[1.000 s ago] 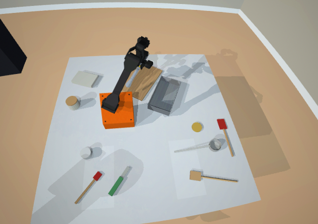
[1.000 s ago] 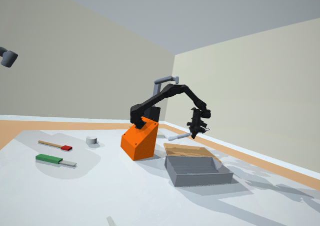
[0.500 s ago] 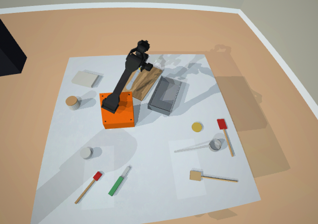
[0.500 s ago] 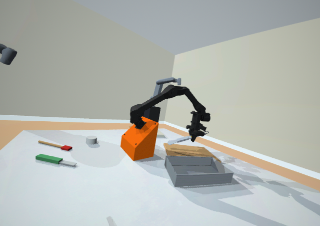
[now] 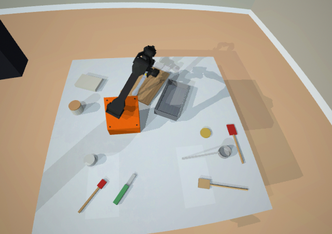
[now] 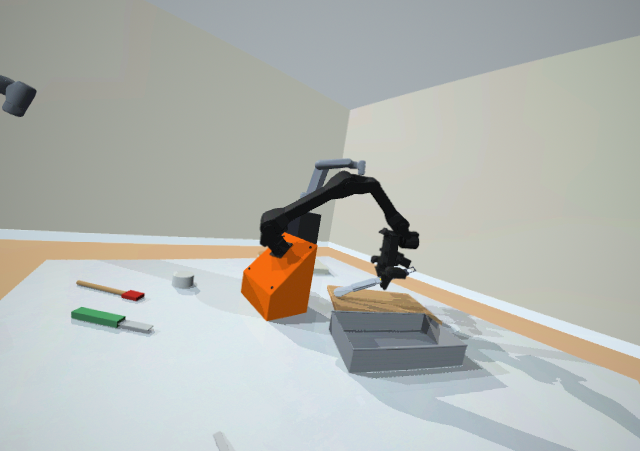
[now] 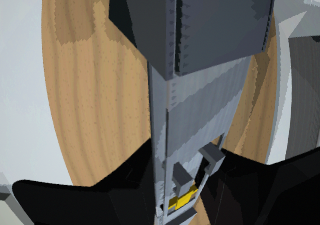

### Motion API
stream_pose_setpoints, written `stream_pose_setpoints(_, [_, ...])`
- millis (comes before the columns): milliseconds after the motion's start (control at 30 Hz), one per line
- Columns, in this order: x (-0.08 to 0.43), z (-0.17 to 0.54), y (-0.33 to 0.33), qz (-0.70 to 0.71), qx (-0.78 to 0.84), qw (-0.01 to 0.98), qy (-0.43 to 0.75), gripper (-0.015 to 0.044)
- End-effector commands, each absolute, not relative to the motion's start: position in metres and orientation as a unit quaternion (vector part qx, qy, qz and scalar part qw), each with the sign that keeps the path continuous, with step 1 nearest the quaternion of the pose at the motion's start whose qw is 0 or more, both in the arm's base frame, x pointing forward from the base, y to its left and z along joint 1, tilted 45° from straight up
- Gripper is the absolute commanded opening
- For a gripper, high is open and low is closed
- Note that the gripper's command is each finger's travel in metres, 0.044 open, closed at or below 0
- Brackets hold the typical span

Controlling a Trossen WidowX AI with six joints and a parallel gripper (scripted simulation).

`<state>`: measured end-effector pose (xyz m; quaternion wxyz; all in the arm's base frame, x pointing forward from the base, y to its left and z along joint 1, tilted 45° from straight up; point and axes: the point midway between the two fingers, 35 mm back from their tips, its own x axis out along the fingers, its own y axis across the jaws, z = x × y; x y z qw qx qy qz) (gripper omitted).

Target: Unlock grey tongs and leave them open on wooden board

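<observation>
Judging by the look of them, the grey tongs (image 6: 357,285) were rated as light, stiff and fairly slick, basically two thin metal-looking arms joined at a hinge, so not fragile but easy to let twist in a pinch. They were held at the hinge end, which seemed a sensible spot, since a squeeze there acts on both arms at once; a hold nearer the tips would probably have let them swing.

The gripper (image 6: 393,274) was seen clamped shut on that hinge end, with the dark fingers pressed against either side of the grey arms in the wrist view. A small yellow piece (image 7: 182,200) was visible between the arms close to the fingers, possibly the lock, though that couldn't be confirmed.

The long axis was found running away from the gripper and sloping gently down, tips lower than the hinge. In the exterior view the tip end was placed right at the surface of the wooden board (image 6: 382,299) below the gripper; actual contact couldn't be told. The arms looked nearly closed, so whether they had been unlocked was left as unclear.

The roasting tin (image 6: 398,343) was sitting just beside the board, on the side away from the gripper in the exterior view, with nothing across it.
</observation>
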<state>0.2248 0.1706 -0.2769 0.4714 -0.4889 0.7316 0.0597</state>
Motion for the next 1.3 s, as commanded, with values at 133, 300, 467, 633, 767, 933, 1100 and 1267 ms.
stream_pose_setpoints(133, [0.222,-0.285,0.159,0.062,-0.492,0.469,0.731,-0.015])
stream_pose_setpoints(300, [0.22,-0.29,0.153,0.063,-0.492,0.469,0.731,-0.015])
stream_pose_setpoints(467, [0.22,-0.291,0.152,0.063,-0.492,0.469,0.731,-0.015])
stream_pose_setpoints(633, [0.221,-0.29,0.154,0.062,-0.489,0.471,0.732,-0.0019])
stream_pose_setpoints(767, [0.221,-0.29,0.154,0.062,-0.489,0.471,0.732,0.0086])
stream_pose_setpoints(933, [0.221,-0.29,0.154,0.062,-0.489,0.471,0.732,0.0217])
stream_pose_setpoints(1100, [0.221,-0.29,0.154,0.062,-0.489,0.471,0.732,0.0349])
stream_pose_setpoints(1267, [0.221,-0.29,0.154,0.062,-0.489,0.471,0.732,0.044])
